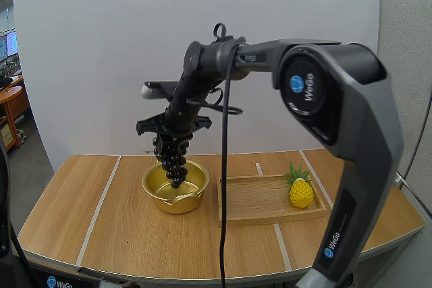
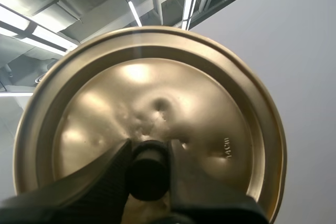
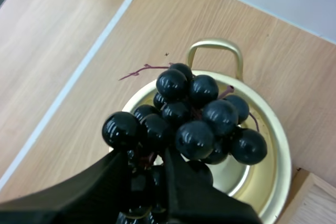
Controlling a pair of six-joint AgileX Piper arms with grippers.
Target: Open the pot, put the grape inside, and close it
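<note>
The pot (image 1: 177, 202) stands open on the table (image 1: 81, 200), just beside the tray (image 1: 260, 200) — its lid (image 2: 157, 93) is held up by the left gripper (image 2: 149, 150), whose fingers (image 2: 110, 169) are clamped on the black knob (image 2: 148, 177); the lid is judged to be held clear so that the mouth is free for the other arm. The grapes (image 1: 174, 160) are pinched near their top by the right gripper (image 1: 173, 128) and hung straight over the pot, the lowest berries at about the rim; this placing is judged to let the bunch go in without catching the wall.

The height of the bunch and its line over the pot are given by the high view; whether any berry touches the pot's floor cannot be told. The centring is made plain by the right wrist view — the berries lie over the gold hollow, with a handle (image 3: 212, 45) beyond them; the pinch on the knob is supplied by the left wrist view. A toy pineapple (image 1: 301, 192) stands in the tray, apart from the work.
</note>
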